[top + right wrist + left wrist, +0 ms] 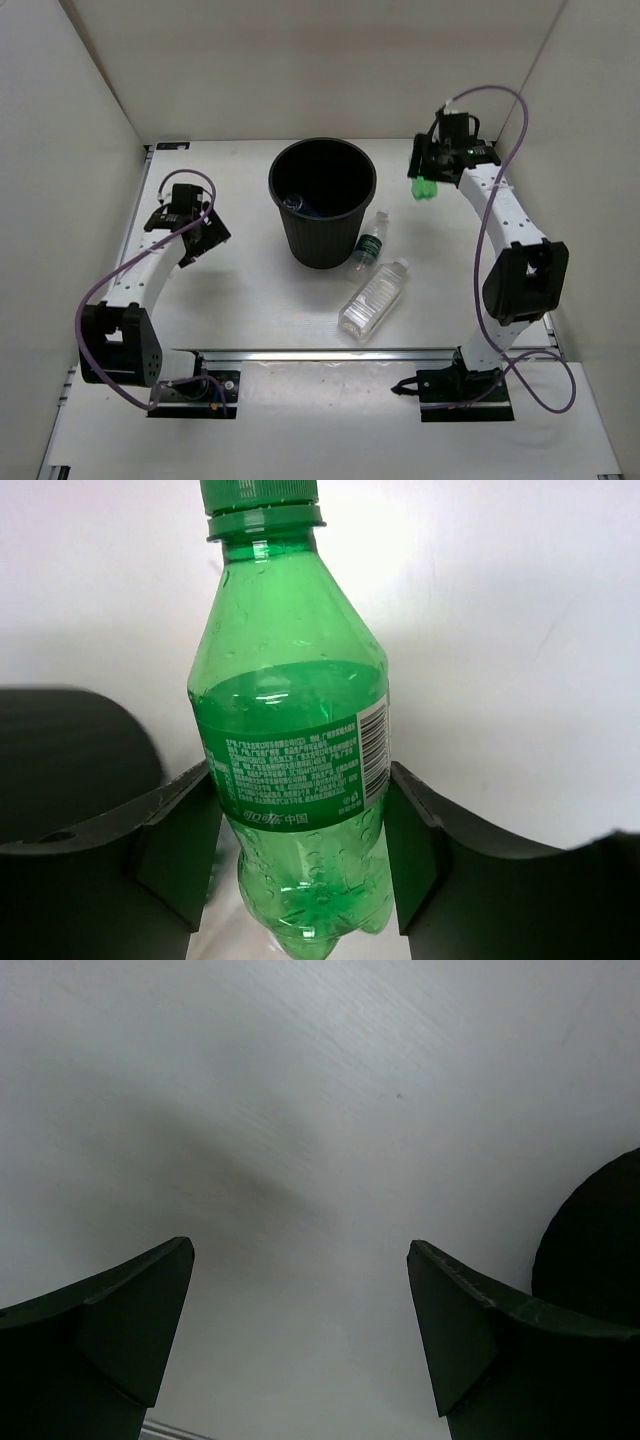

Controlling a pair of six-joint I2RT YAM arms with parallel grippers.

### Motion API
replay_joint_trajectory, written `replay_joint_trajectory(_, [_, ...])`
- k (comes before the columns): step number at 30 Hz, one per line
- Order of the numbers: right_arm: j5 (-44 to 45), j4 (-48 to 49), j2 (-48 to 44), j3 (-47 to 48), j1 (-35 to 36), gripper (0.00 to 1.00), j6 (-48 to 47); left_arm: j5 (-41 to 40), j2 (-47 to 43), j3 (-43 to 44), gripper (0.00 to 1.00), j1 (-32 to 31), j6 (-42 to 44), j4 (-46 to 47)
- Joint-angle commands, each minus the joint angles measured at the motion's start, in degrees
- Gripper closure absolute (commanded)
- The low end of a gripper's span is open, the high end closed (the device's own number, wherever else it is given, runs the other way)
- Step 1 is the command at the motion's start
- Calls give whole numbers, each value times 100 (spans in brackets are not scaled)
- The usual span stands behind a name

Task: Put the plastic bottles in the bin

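My right tool (300, 815): clamped on green bottle (290, 730), cap up in wrist view; upper right of top view, right of bin (320, 240). My left tool (300, 1290): fingers apart, nothing between, left of bin. Bin upright, frame centre. Labelled bottle (368, 245) lying on table (250, 300) just beside bin's lower right. Ribbed bottle (373, 300) lying just below it.

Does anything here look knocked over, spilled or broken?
Two bottles lie on their sides beside the bin: the small green-labelled bottle and the larger ribbed bottle. No spill or damage shows. The right gripper clasps the green bottle.
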Motion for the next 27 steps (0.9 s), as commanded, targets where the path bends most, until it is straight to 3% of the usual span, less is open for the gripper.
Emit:
replay_joint_trajectory(1, [169,-115,-697,1138,624,80,-349,388,-367,-225,1,-36,-158,151])
replay_joint_trajectory(6, [400,-27,-531,2324,1636,81,-535,546,-455,-525,2,-255,-185,301])
replay_joint_trajectory(12, [-67,-106,-12,2906,2409,71,-552,344,-551,-578,1,-300,-71,161])
replay_joint_trajectory(15, [-172,-89,32,2836,2613,56,-613,300,-709,-605,1,-370,-62,135])
replay_joint_trajectory(17, [-312,-45,-3,2784,2640,35,-570,300,-753,-614,1,-457,-18,108])
replay_joint_trajectory(21, [-128,-54,-134,2731,2683,3,-596,203,-833,-622,1,-599,70,3])
replay_joint_trajectory(27, [-164,-27,-818,2275,2279,1,-228,185,-1017,-684,2,-529,44,-59])
